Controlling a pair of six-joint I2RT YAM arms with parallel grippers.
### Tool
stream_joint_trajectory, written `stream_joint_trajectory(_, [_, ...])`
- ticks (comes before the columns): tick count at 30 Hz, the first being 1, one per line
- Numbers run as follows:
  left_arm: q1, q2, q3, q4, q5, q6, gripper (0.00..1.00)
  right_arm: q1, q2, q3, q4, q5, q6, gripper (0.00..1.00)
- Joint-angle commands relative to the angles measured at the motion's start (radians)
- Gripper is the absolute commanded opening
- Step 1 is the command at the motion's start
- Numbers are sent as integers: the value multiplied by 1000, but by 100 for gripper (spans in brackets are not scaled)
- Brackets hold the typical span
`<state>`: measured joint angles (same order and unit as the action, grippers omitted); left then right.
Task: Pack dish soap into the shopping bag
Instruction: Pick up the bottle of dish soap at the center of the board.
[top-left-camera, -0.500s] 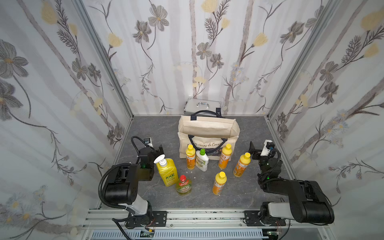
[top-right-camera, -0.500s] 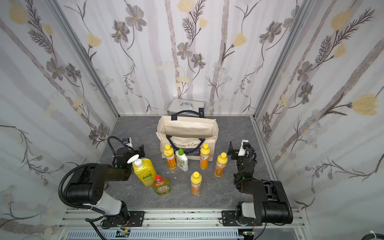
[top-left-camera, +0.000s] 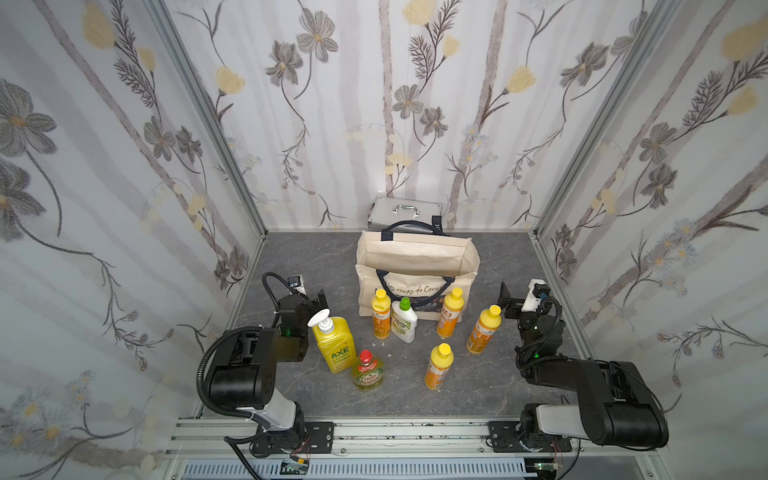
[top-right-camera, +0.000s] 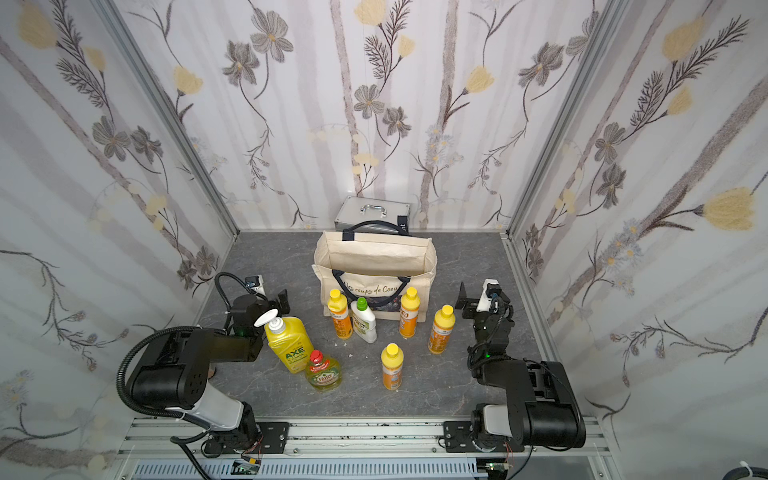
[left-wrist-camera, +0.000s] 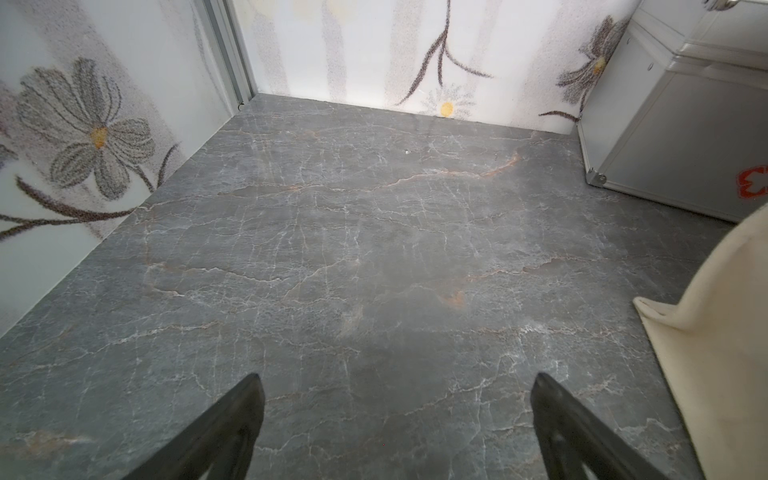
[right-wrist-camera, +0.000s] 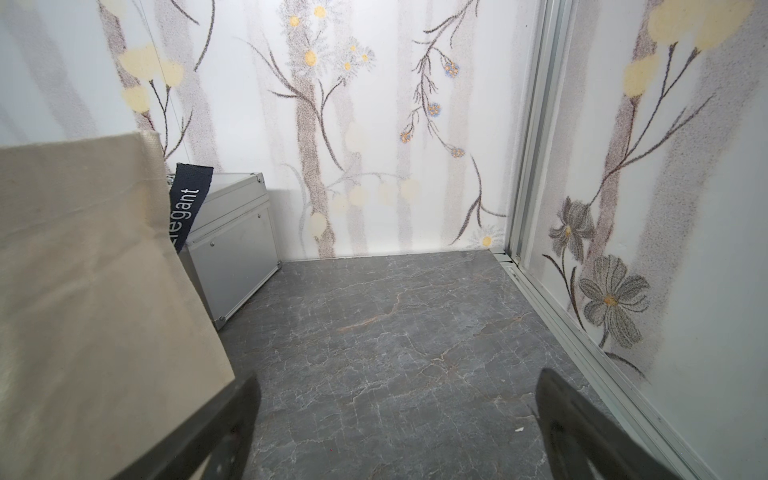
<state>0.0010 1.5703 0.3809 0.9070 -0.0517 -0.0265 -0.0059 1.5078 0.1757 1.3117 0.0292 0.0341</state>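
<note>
**Dish soap (top-left-camera: 404, 322) all out on the table, shopping bag (top-left-camera: 415, 257) open, both grippers empty**

From where I stand, seven bottles are upright on the grey marbled tabletop (top-left-camera: 498, 374), and none of them is inside the bag. The cream tote sits toward the back middle with its mouth gaping. One navy handle droops over the lettered front. A silver case (top-left-camera: 405, 212) sits just behind the bag, against the back wall.

Three bottles line up right at the bag's front. The first orange bottle (top-left-camera: 380, 316) is there with the white green-capped bottle (top-left-camera: 404, 324) just beside it, and the second orange bottle (top-left-camera: 451, 313) is a little further right. The third orange bottle (top-left-camera: 482, 332) stands off the bag's right corner. The fourth orange bottle (top-left-camera: 437, 368) is alone, nearer the rail. On the left, the big yellow AXE pump bottle (top-left-camera: 334, 347) has the small red-capped Fairy bottle (top-left-camera: 368, 374) just in front of it.

The left gripper (left-wrist-camera: 397, 377) has its two dark fingers spread wide over bare tabletop with nothing between them. In both top views that arm is folded up just behind the pump head. The right gripper (right-wrist-camera: 397, 376) is spread just as wide and holds nothing. The bag's cloth side is close to one of its fingers (right-wrist-camera: 232, 415), and the third orange bottle is near but apart.
</note>
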Motion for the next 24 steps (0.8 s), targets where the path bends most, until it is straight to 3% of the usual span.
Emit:
stream_joint_trajectory(1, [1,0,5,16,1,3,100,0,3,11,9,16,6,100])
stream_joint_trajectory(24, [-1,0,6,13,-4,4,100,-9,4,22,-9,21,21,100])
